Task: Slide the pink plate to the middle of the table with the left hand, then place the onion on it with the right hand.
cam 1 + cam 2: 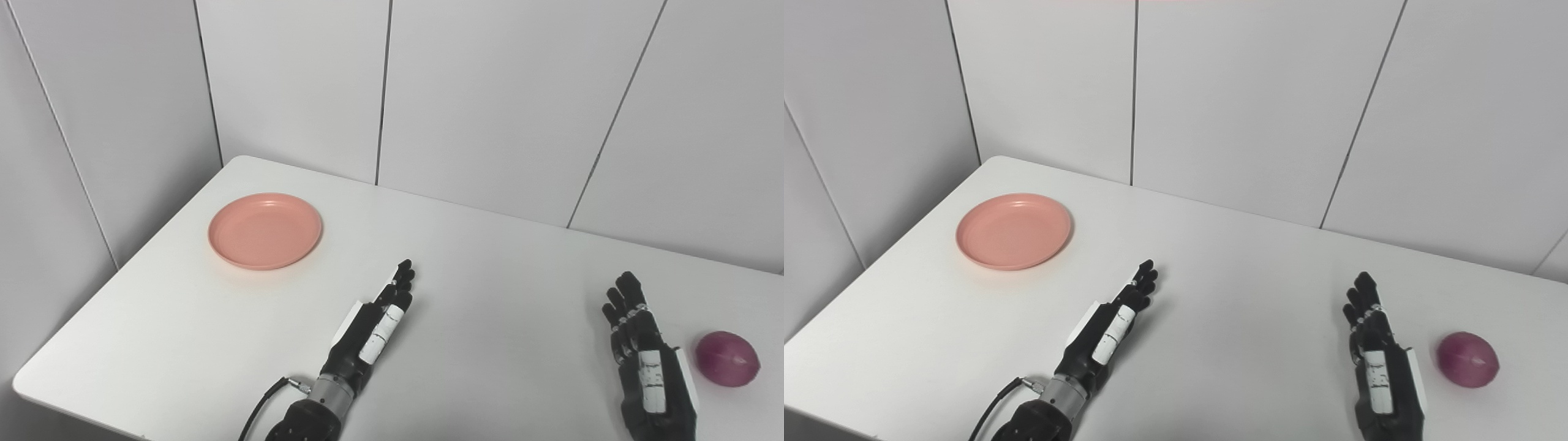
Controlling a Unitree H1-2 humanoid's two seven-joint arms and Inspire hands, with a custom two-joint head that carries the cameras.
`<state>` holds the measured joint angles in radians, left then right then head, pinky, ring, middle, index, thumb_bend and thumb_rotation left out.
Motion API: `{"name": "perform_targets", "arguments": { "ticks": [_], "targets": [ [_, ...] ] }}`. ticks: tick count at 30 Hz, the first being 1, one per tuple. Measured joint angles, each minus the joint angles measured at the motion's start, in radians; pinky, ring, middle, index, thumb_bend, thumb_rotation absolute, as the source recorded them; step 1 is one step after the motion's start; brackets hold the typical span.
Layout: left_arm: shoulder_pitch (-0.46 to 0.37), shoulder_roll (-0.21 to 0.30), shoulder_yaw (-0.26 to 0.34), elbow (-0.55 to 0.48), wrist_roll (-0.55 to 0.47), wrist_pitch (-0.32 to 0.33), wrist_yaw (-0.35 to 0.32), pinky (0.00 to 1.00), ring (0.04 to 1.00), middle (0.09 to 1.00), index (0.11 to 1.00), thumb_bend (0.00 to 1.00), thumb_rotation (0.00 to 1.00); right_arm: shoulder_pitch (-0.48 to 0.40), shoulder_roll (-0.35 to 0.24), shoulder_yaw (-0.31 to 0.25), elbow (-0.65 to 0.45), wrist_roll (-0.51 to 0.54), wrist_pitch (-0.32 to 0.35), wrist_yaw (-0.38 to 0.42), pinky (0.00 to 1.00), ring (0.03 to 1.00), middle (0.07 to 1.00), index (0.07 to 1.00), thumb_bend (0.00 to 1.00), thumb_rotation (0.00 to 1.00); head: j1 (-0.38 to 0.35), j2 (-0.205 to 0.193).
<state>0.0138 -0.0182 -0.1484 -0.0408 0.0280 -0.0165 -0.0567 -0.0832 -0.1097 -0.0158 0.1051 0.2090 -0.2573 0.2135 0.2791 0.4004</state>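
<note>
Table's [184, 343] near-left corner whole only in left eye view.

round pink plate [265, 230] far left; purple onion [727, 359] near right.

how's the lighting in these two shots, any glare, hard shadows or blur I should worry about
Left eye view: even, diffuse light, no glare on the white table; only a soft shadow under the pink plate and beside the left hand. Right eye view: same flat light, the onion and right hand sharp, no motion blur; wall seams slightly tilted.
</note>
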Motion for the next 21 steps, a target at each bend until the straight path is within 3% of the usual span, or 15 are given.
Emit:
{"name": "perform_targets", "arguments": {
  "ticks": [9,15,21],
  "targets": [
    [-0.004,0.005,0.002,-0.071,-0.050,0.008,-0.050,1.00,1.000,1.000,1.000,0.77,1.00,-0.016,-0.007,-0.005,0.021,0.011,-0.008,0.017,1.00,1.000,1.000,0.993,0.77,0.89,0.018,-0.015],
    [-0.016,0.019,0.031,-0.158,-0.088,0.078,-0.089,1.00,1.000,1.000,1.000,0.77,1.00,-0.015,-0.013,-0.003,0.023,0.003,-0.026,0.026,1.00,1.000,1.000,0.998,0.74,0.93,0.020,-0.020],
    [-0.052,0.101,0.088,-0.178,-0.125,0.123,-0.119,1.00,1.000,1.000,1.000,0.79,1.00,-0.014,-0.016,-0.005,0.025,0.005,-0.028,0.027,1.00,1.000,1.000,0.981,0.76,0.90,0.011,-0.018]
  ]
}}
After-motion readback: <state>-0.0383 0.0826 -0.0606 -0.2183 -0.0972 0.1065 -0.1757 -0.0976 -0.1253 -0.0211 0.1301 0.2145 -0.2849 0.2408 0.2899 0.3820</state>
